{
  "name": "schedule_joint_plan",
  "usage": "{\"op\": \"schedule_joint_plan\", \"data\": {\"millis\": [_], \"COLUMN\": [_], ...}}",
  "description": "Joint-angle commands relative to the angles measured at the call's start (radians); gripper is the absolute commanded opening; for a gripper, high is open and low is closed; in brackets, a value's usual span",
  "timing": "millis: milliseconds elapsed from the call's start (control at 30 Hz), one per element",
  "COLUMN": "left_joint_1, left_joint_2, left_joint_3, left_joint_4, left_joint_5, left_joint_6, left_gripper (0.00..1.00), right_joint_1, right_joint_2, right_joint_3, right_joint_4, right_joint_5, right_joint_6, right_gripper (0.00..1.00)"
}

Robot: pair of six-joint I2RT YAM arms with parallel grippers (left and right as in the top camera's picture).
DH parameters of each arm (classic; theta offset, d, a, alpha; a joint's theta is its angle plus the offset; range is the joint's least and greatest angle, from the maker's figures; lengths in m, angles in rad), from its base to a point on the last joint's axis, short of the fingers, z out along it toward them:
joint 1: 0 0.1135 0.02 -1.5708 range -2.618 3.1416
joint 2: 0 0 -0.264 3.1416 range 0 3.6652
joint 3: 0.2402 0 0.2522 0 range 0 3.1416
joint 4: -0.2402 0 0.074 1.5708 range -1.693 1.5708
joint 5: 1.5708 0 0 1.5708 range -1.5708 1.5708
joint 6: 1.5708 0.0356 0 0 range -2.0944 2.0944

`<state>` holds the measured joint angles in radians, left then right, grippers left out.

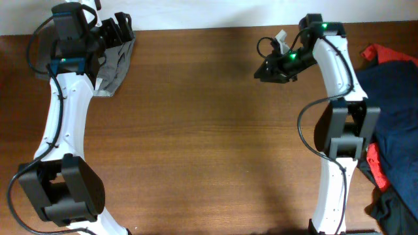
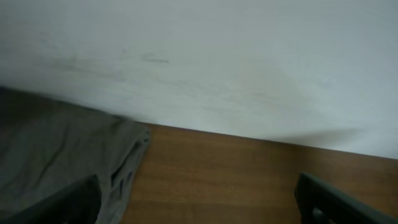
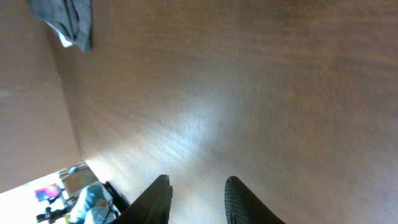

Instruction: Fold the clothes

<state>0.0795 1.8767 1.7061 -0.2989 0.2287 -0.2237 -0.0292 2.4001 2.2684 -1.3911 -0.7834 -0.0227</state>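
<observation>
1. My left gripper (image 2: 198, 186) has its two fingers spread wide with nothing between them. It hangs at the far left corner of the table (image 1: 196, 130), close to the white wall (image 2: 217, 62).
2. Just to its left lie the clothes (image 1: 112, 65), a grey-olive garment bunched in that far left corner, partly under my left wrist. In the left wrist view one finger overlaps the cloth's edge; I cannot tell whether it touches.
3. I judge the fabric to be light, soft and limp: it will sag and drape from any pinch and will not hold a shape. It should not be slippery or fragile.
4. I would take hold at a hem or the waistband, where the doubled seam gives the pads something firm, rather than mid-panel, where only one layer may lift.
5. My left arm reaches far along the left edge, with its wrist over the garment.
6. My right gripper (image 3: 197, 180) has its fingers a little apart and holds nothing. It hovers over bare wood at the far right, well apart from the clothes.
7. Beyond my right arm, a navy garment (image 1: 392, 111) and a red cloth (image 1: 379, 52) lie at the right edge.
</observation>
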Motion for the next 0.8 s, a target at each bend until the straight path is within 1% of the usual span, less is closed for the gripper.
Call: {"op": "schedule_joint_plan", "data": {"millis": [0, 67, 167, 267, 300, 333, 467, 533, 567, 600, 633, 767], "left_joint_1": [0.001, 0.001, 0.001, 0.001, 0.001, 0.001, 0.001, 0.001, 0.001, 0.001, 0.001, 0.001], "left_joint_2": [0.004, 0.004, 0.005, 0.005, 0.005, 0.005, 0.005, 0.005, 0.005, 0.005, 0.005, 0.005], "left_joint_3": [0.000, 0.000, 0.000, 0.000, 0.000, 0.000, 0.000, 0.000, 0.000, 0.000, 0.000, 0.000], "left_joint_4": [0.006, 0.005, 0.005, -0.005, -0.014, -0.023, -0.072, -0.100, -0.109, -0.119, -0.130, -0.161], "left_joint_5": [0.045, 0.044, 0.044, 0.044, 0.045, 0.044, 0.044, 0.044, 0.044, 0.044, 0.044, 0.044], "left_joint_6": [0.020, 0.020, 0.020, 0.020, 0.020, 0.020, 0.020, 0.020, 0.020, 0.020, 0.020, 0.020], "left_gripper": [0.99, 0.99, 0.99, 0.99, 0.99, 0.99, 0.99, 0.99, 0.99, 0.99, 0.99, 0.99], "right_joint_1": [0.002, 0.003, 0.004, 0.004, 0.005, 0.008, 0.048, 0.072, 0.086, 0.099, 0.109, 0.145], "right_joint_2": [-0.179, -0.242, -0.332, -0.414, -0.437, -0.464, -0.556, -0.597, -0.618, -0.637, -0.652, -0.710], "right_joint_3": [0.018, 0.017, 0.017, 0.017, 0.012, 0.005, 0.003, 0.003, 0.003, 0.003, 0.003, 0.003], "right_joint_4": [-0.068, -0.138, -0.232, -0.308, -0.308, -0.308, -0.308, -0.308, -0.308, -0.308, -0.308, -0.308], "right_joint_5": [0.156, 0.252, 0.374, 0.423, 0.423, 0.423, 0.451, 0.489, 0.513, 0.535, 0.544, 0.552], "right_joint_6": [0.005, 0.006, 0.043, 0.051, 0.051, 0.063, 0.066, 0.091, 0.105, 0.114, 0.114, 0.114], "right_gripper": [0.34, 0.34, 0.34, 0.34, 0.34, 0.37, 0.41, 0.47, 0.54, 0.74, 0.99, 0.99]}}
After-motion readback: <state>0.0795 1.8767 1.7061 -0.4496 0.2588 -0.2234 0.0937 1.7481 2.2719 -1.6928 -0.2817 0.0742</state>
